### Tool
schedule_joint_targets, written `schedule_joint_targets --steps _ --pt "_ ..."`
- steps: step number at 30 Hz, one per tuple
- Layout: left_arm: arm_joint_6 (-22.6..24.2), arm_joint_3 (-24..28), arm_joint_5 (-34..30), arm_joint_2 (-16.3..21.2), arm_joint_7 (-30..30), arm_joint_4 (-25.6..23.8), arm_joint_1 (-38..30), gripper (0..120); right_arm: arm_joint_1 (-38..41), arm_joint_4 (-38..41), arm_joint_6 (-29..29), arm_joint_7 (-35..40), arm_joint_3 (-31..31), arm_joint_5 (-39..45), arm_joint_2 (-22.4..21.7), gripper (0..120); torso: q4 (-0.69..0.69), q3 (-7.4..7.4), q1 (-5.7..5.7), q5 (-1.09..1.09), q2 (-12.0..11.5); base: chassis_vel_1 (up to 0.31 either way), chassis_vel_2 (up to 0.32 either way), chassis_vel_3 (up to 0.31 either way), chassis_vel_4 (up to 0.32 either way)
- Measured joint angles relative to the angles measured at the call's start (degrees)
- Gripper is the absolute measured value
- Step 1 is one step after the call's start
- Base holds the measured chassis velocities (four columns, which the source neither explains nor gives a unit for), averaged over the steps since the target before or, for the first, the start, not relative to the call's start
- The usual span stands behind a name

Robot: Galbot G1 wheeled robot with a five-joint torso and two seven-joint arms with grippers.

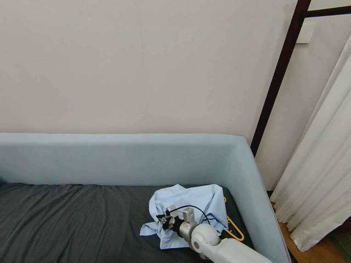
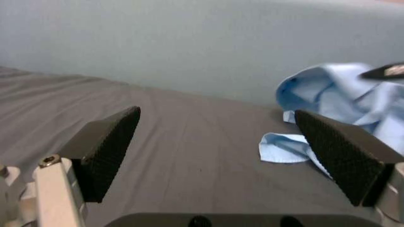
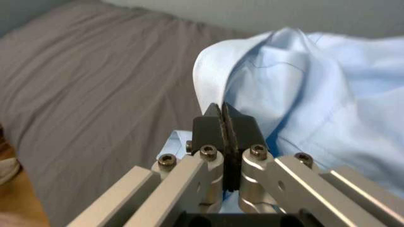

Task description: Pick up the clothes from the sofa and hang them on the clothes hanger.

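On wrinkled grey sofa (image 1: 66,219) — rumpled blue shirt (image 1: 189,198), right pincer (image 3: 223,111) closed

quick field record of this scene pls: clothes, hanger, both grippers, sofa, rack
clothes: light blue shirt, crumpled at the right end of the sofa seat
hanger: yellow hanger, partly under the shirt
right: right gripper shut, low at the shirt's near edge; fabric pinched between its fingertips
left: left gripper open, above the dark seat, with the shirt ahead of it
sofa: sofa with pale blue frame, dark grey seat
rack: dark pole beyond the sofa's right end
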Motion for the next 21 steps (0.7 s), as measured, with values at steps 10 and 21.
schedule_joint_targets --steps 10,21 --pt "3.4 1.1 -0.1 1.8 -0.6 -3.4 -1.7 97 -0.6 18.6 -0.7 -1.5 5.2 3.8 -18.2 0 0.0 0.0 0.0 0.0 0.0 0.0 0.0 0.0 0.0" --pt "8.1 5.8 -2.2 6.9 -0.6 -5.1 -7.6 97 -4.7 27.0 0.4 -4.8 13.8 4.4 -28.2 0 0.01 0.0 0.0 -0.01 0.0 0.0 0.0 0.0 0.0"
